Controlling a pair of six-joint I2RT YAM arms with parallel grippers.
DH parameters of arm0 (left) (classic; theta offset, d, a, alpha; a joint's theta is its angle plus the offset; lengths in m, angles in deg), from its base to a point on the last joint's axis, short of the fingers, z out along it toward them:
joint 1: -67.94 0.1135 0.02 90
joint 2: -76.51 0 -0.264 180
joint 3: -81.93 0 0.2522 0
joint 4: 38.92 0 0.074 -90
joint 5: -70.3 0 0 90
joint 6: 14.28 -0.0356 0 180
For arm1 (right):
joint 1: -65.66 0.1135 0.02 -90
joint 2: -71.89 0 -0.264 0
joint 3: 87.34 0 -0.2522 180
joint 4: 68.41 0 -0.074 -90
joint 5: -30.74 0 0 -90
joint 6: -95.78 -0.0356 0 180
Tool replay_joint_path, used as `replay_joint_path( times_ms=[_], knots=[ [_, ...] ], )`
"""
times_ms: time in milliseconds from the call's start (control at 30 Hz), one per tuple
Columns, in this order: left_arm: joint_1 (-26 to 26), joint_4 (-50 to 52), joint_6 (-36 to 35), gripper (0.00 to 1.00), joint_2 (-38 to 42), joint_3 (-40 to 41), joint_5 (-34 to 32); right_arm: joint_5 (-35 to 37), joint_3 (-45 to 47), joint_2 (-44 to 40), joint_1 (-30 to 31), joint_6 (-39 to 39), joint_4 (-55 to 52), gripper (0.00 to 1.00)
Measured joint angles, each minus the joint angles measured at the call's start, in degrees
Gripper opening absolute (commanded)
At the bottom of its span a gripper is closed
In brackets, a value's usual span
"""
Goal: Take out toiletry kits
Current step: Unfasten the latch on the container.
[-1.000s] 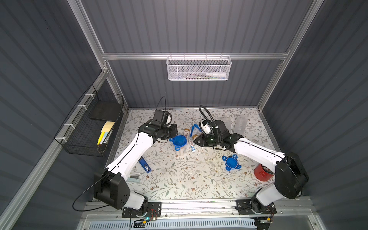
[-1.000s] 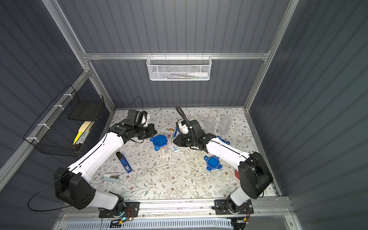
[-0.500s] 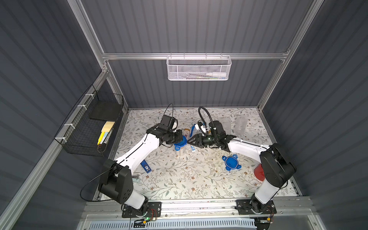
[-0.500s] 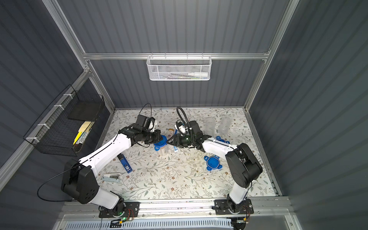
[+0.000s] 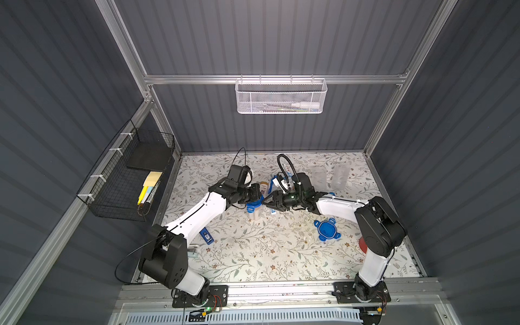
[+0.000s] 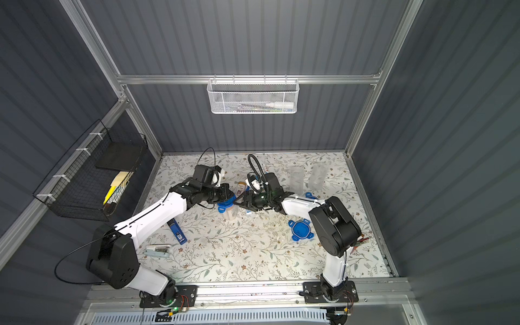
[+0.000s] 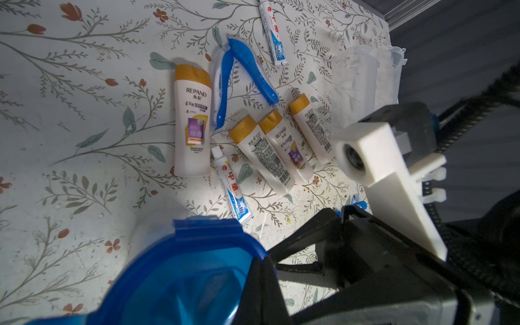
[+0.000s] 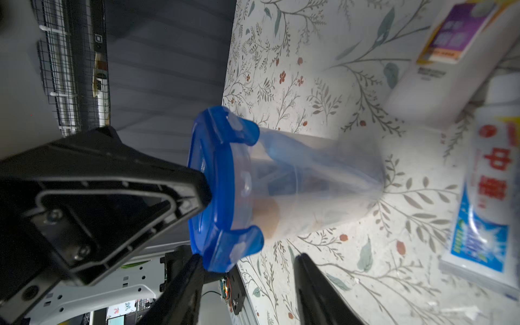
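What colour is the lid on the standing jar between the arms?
Blue. The lid shows best in the right wrist view, seated on the clear jar.

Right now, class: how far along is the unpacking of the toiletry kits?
Done: bottles, toothbrushes and tubes lie on the table; two jars stand empty. In hand: the shut left gripper presses the lid of the last jar; the open right gripper sits at a clip. Left: open it, empty it.

Robot lab test cell, grey ribbed walls [image 5: 281, 36], aluminium frame [image 5: 197, 79], floral tabletop [image 5: 267, 253]
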Motion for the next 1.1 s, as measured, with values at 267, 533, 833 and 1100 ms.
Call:
replay_joint_path(
  times_ms=[267,533,833,1100],
  knots=[
    [0.0,-3.61,1.16,0.0,1.38,2.95,0.17,-1.66,0.17,1.88,0.0,-4.44,8.33,0.54],
    [0.11,-7.87,2.82,0.0,3.02,6.23,-0.28,-2.4,2.62,2.12,0.0,-9.92,15.87,0.54],
    [0.11,-12.13,4.55,0.0,4.09,9.25,-0.42,-2.23,4.39,1.92,-0.07,-11.54,19.15,0.54],
    [0.04,-14.56,5.2,0.0,4.39,10.6,-0.79,-2.64,6.32,-0.33,-0.09,-11.82,19.02,0.54]
  ],
)
